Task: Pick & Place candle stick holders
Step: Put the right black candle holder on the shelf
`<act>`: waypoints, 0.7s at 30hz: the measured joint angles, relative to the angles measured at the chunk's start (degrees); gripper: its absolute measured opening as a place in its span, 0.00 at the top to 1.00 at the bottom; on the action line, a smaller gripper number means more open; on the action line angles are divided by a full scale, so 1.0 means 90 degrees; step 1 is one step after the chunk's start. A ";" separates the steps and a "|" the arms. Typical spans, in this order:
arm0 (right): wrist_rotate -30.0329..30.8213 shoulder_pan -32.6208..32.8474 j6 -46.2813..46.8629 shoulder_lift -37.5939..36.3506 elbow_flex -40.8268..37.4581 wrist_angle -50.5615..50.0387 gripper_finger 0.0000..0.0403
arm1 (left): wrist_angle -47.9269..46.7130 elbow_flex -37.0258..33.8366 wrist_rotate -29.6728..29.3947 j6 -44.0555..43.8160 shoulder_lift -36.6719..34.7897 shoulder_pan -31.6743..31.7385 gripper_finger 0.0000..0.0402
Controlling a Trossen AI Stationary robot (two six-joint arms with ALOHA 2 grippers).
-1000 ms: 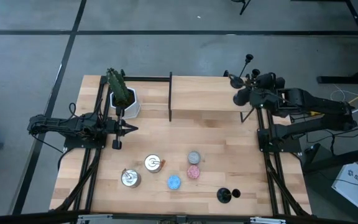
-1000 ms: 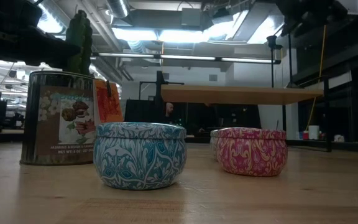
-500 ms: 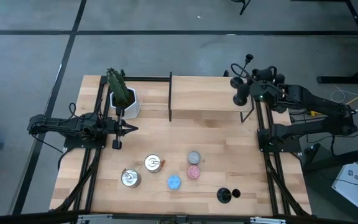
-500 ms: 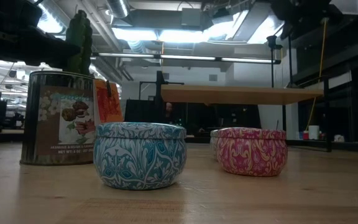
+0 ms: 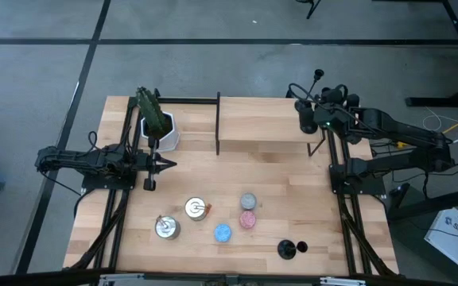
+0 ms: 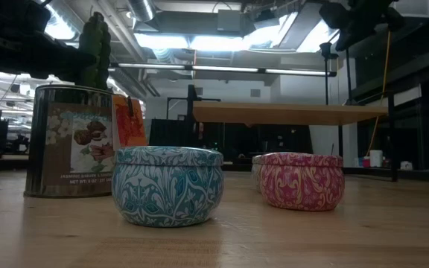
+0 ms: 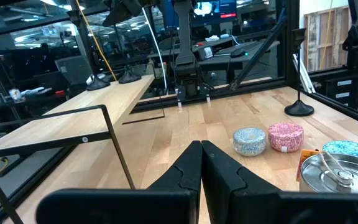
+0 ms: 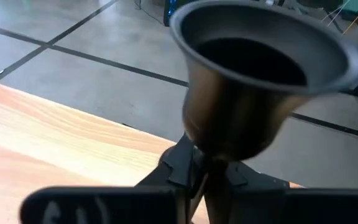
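My right gripper (image 5: 312, 117) (image 8: 207, 167) is over the far right end of the raised wooden shelf (image 5: 261, 123), shut on a black candle stick holder whose cup (image 8: 260, 62) fills the right wrist view. A second holder (image 5: 318, 76) (image 6: 325, 74) stands upright on the shelf beside it. A third (image 5: 291, 249) (image 7: 300, 109) stands by its round base on the table, near the front right. My left gripper (image 5: 165, 164) (image 7: 201, 158) waits shut and level over the table's left side, touching nothing. My right gripper pinches the holder's thin stem (image 8: 211, 177) just below the cup, between its two fingers (image 8: 176, 163). The fingers come in slanting down from the table's right side and lie across the stem. The holder stays upright, cup up. The gripper hides its base.
A cactus in a white pot (image 5: 156, 123) stands at the far left. Two silver tins (image 5: 196, 208) (image 5: 166, 228) and blue (image 5: 223, 232), pink (image 5: 247, 220) and grey (image 5: 248, 200) candle tins sit mid-table. Black frame rails run along both sides.
My right gripper has shifted a little toward the table's back along the shelf's far right end, and its fingers have drawn together and shut on the holder's stem.
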 joint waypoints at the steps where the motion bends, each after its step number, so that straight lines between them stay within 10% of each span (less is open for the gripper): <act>1: -0.0001 0.0000 -0.0048 0.0010 0.0000 0.0046 0.94 | 0.0000 0.0000 0.0000 0.0000 0.0000 0.0000 0.99; 21: -0.0648 -0.0697 -0.1118 0.0031 -0.0002 0.1221 0.97 | 0.0000 -0.0001 0.0000 0.0000 -0.0001 0.0001 0.99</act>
